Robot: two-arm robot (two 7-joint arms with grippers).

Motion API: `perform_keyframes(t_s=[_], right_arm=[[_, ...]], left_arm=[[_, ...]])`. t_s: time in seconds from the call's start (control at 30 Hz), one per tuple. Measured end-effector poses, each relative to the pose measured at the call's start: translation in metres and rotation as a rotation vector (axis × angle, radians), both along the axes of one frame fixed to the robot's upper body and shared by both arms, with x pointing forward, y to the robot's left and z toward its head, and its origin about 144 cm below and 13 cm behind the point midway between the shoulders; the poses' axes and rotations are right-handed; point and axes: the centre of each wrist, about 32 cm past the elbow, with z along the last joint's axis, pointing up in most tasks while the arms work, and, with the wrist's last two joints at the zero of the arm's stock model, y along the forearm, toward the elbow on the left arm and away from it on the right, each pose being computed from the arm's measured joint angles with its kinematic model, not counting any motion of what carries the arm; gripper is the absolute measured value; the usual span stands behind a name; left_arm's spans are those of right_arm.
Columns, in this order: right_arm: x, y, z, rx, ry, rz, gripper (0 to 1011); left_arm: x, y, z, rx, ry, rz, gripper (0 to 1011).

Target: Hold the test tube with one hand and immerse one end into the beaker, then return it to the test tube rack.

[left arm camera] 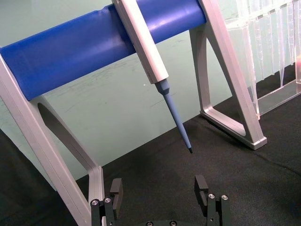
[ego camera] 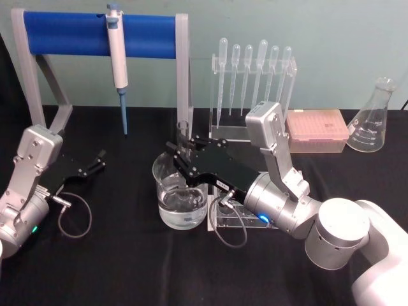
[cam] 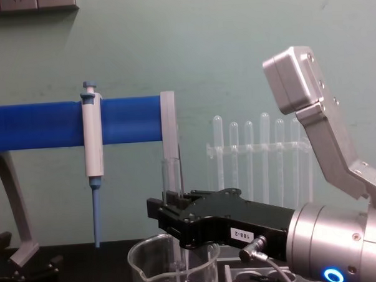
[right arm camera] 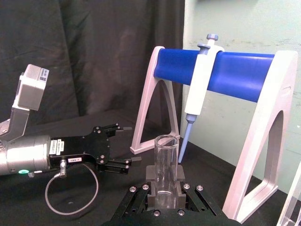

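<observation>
The test tube (ego camera: 183, 132) stands upright with my right gripper (ego camera: 181, 153) shut on its middle. Its open top (right arm camera: 166, 140) rises above the fingers in the right wrist view. Its lower part reaches down inside the beaker (ego camera: 167, 191), which holds water and stands at the table's middle. In the chest view the test tube (cam: 172, 176) passes between the black fingers into the beaker (cam: 143, 261); whether its tip touches the water I cannot tell. My left gripper (ego camera: 97, 162) rests open on the left of the table, well apart from the beaker, with nothing between its fingers (left arm camera: 116, 189).
A blue-and-white pipettor (ego camera: 117, 57) hangs on the blue-barred stand (ego camera: 64, 35) at the back left. A rack of plastic pipettes (ego camera: 254, 70), a pink tip box (ego camera: 317, 129) and a conical flask (ego camera: 372, 121) line the back. A clear holder (ego camera: 231, 217) sits right of the beaker.
</observation>
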Motion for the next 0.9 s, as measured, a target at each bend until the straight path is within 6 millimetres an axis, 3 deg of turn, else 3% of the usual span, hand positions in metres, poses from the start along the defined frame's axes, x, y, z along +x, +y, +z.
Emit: perform_keyframes(t_s=[0.9], right_arm=[[0.0000, 0.0000, 0.0000, 0.000, 0.000, 0.000, 224]], left_arm=[[0.0000, 0.0000, 0.0000, 0.000, 0.000, 0.000, 1000]])
